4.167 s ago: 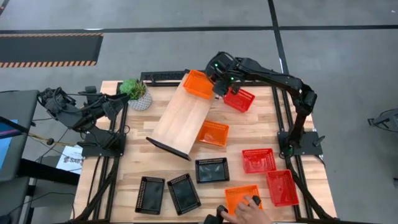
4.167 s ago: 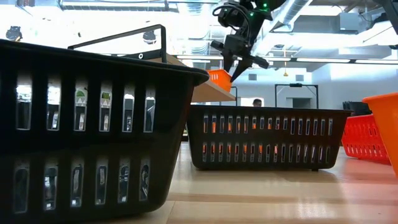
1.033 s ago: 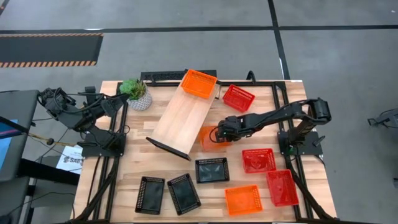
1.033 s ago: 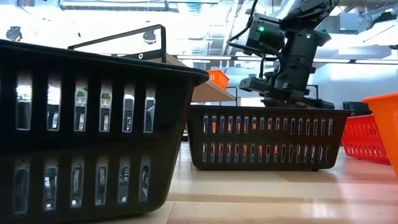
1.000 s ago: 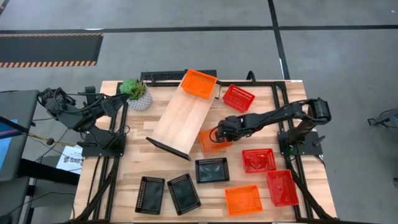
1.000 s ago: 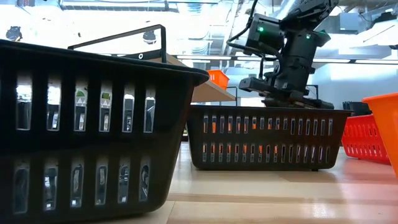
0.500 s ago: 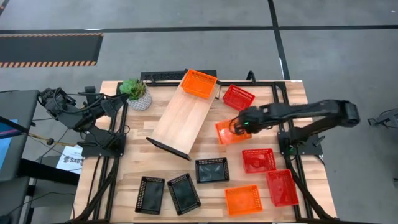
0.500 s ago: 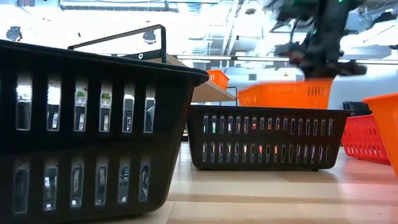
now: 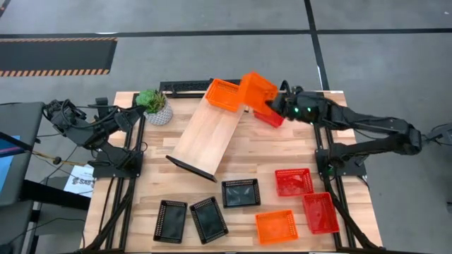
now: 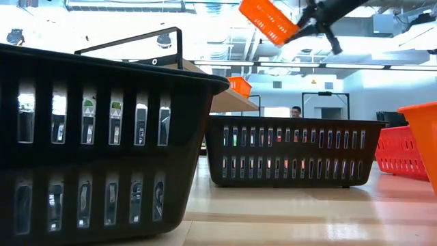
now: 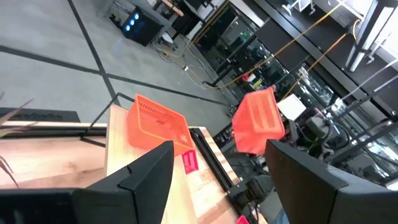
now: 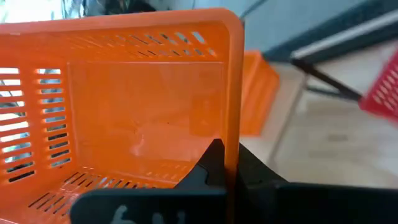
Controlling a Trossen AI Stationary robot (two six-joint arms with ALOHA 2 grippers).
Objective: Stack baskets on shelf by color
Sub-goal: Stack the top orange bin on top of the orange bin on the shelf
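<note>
Right gripper (image 9: 274,106) clamped on one wall of an orange basket (image 9: 256,89), carried in the air, tilted, above the far end of the shelf (image 9: 209,137); gripping by the thin rim is presumably why it hangs at a slant, open side facing partly sideways; right wrist view shows the fingers (image 12: 214,163) pinched together over that rim

Second orange basket (image 9: 224,94) already sits on the shelf's far end, just beside and below the carried one; likely the target for nesting, orange on orange

A red basket (image 9: 267,116) lies on the table under the right arm, partly hidden by it; two more red baskets (image 9: 294,181) near the right front, third orange basket (image 9: 276,226) at the front edge, three black baskets (image 9: 241,192) along the front, one of them right by the shelf's near end

Shelf lies askew across the table, so the drop must match its angle

Left gripper (image 11: 217,180) parked at the left edge near a potted plant (image 9: 155,105), jaws apart, holding nothing
</note>
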